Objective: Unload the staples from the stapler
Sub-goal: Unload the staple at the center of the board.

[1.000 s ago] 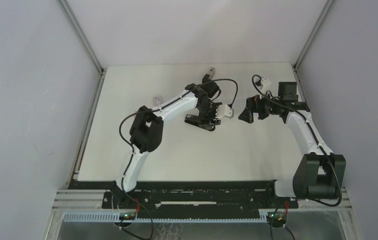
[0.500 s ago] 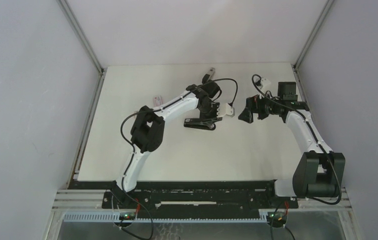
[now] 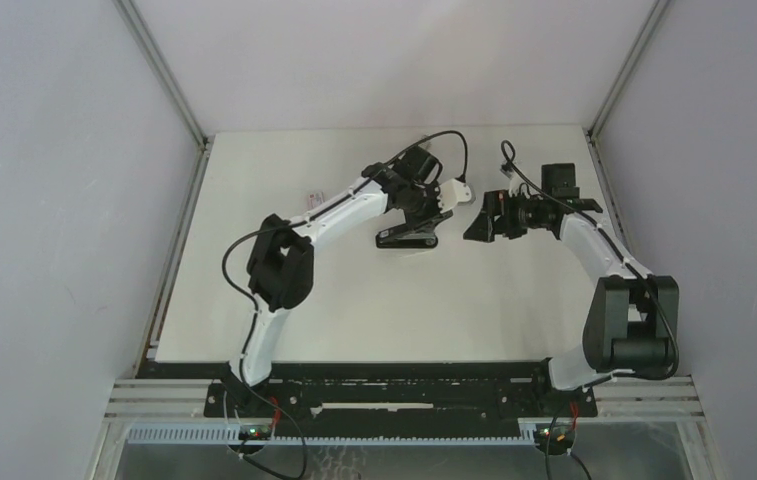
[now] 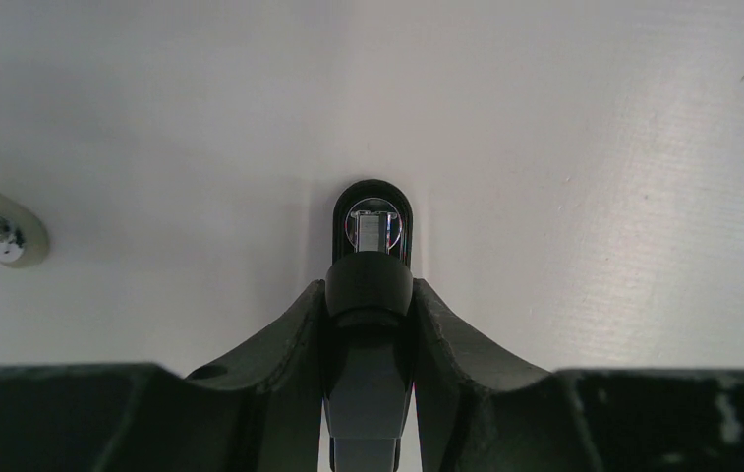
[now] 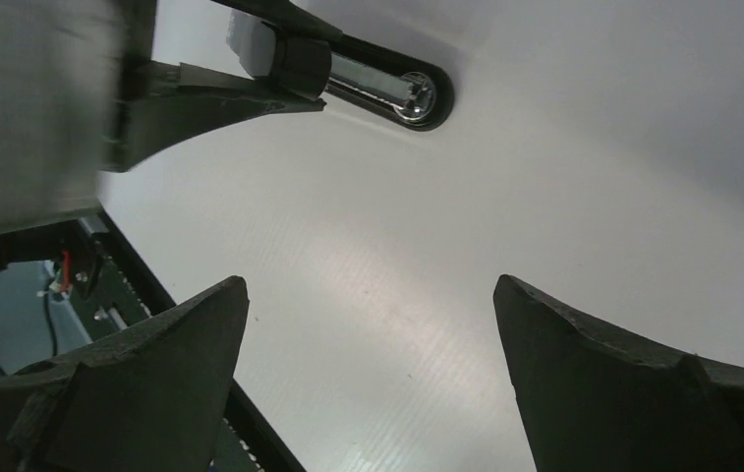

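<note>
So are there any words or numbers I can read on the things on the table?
No text can be read in any view.
The small pink-and-white box: any print is too small to read.
The black stapler with a shiny metal front: no lettering shows.

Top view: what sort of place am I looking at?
Probably a robot lab test cell: left arm and right arm bolted at the edge of a white table, plain walls boxing it in, a stapler to handle.
</note>
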You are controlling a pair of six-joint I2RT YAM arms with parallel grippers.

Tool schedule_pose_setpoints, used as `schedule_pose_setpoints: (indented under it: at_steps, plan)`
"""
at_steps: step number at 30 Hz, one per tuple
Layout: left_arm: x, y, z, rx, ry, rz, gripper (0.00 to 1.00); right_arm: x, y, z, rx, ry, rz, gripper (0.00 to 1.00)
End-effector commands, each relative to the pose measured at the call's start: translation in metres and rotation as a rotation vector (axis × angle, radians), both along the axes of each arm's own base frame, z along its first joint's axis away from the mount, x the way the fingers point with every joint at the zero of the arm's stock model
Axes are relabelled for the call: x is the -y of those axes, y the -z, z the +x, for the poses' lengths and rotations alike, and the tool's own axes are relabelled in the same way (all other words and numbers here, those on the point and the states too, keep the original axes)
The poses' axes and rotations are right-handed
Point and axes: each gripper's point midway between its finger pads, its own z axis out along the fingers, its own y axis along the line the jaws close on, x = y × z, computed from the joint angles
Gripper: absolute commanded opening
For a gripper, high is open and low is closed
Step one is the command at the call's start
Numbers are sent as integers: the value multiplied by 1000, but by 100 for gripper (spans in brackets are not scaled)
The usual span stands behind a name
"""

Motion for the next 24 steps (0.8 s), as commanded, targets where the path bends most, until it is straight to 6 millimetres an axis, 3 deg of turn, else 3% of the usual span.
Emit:
schedule_pose_setpoints:
  at_steps: [1, 11, 24]
  plan:
    - [5, -69, 2, 47, -61, -160, 5, -18, -14, 15, -37, 3, 120, 95]
    - [-3, -71, -14, -36, -94, -232, 0, -40, -9, 34, -243, 16, 361, 84]
    - [-11, -83, -18, -122, -151, -340, 0, -67, 35, 50, -429, 3, 488, 72]
